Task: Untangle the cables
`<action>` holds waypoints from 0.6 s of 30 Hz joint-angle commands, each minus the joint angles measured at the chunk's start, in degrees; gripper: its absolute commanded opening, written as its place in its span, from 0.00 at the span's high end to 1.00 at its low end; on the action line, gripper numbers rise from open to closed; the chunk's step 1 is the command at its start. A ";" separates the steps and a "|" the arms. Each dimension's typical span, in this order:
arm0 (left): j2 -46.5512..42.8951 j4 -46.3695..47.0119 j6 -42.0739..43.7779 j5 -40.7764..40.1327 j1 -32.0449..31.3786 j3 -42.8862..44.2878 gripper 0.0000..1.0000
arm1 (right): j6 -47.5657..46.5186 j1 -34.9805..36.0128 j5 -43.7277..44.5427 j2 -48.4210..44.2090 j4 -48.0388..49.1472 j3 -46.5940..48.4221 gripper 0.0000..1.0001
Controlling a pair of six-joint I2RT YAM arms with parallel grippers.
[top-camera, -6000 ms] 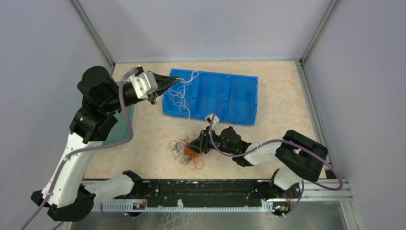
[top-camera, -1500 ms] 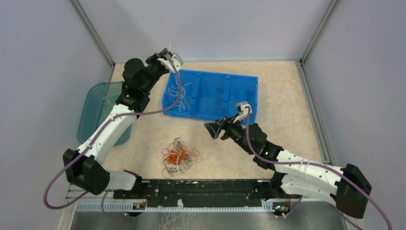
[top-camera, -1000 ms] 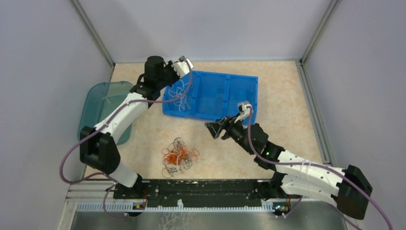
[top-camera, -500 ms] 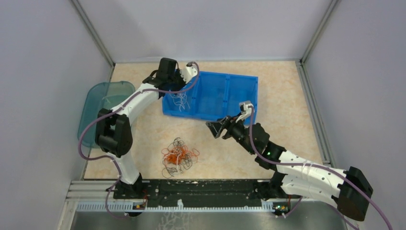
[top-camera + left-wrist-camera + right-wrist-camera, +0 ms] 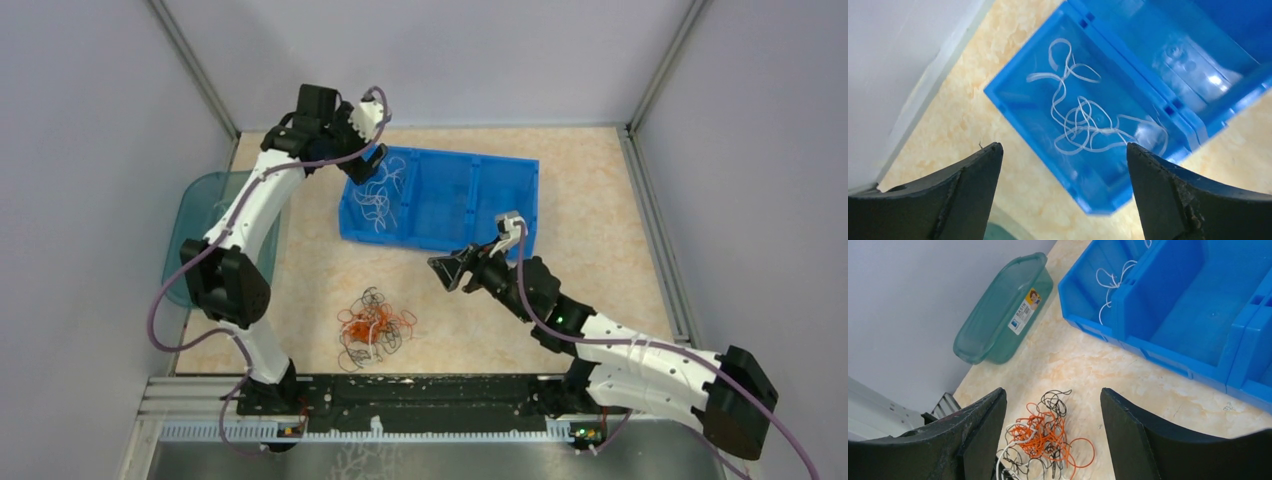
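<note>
Your left arm has drawn back from the blue bin (image 5: 510,170) since half a second ago, and its pincer (image 5: 1063,150), shut until then, has sprung wide. It now hangs released above the bin's far left corner with nothing between its jaws. The right arm has not budged in that time.

A loose bunch of white cables (image 5: 1078,120) lies curled on the floor of the bin's left compartment, as your left wrist view shows through the spread fingers (image 5: 973,175). From above, the same white strands (image 5: 375,195) fill that compartment alone; the other two compartments show only bare blue plastic.

Your right pincer (image 5: 447,270) hovers over the table (image 5: 600,200), just in front of the bin's near wall. It too is released, jaws apart and grasping nothing. Seen from its own wrist, the right pincer (image 5: 1053,392) frames the remaining tangle (image 5: 1043,440), a knot of red-orange and black cables with at least one white strand running through it.

That tangle (image 5: 372,328) sits on the table well apart from the bin, nearer the arm bases, and neither pincer touches it. A teal lidded box (image 5: 195,230) rests at the table's left edge, beside your left arm; the right wrist view shows the box (image 5: 1003,310) with a small label on its side, reading 'BASIN'.
</note>
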 commanded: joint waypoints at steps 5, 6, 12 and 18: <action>-13.97 -15.09 5.63 12.94 2.28 -10.41 0.01 | -1.20 -0.42 -11.20 7.67 0.77 5.15 0.30; -16.54 -15.87 7.48 14.53 2.25 -14.15 0.01 | -0.88 -0.33 -12.29 9.18 1.53 5.16 0.30; -30.55 -21.80 20.95 20.37 -0.46 -34.64 0.03 | 1.73 2.22 -14.75 16.57 5.37 4.04 0.34; -37.71 -23.56 23.60 20.38 -9.45 -42.39 0.04 | 2.40 2.19 -14.11 16.89 5.15 2.88 0.38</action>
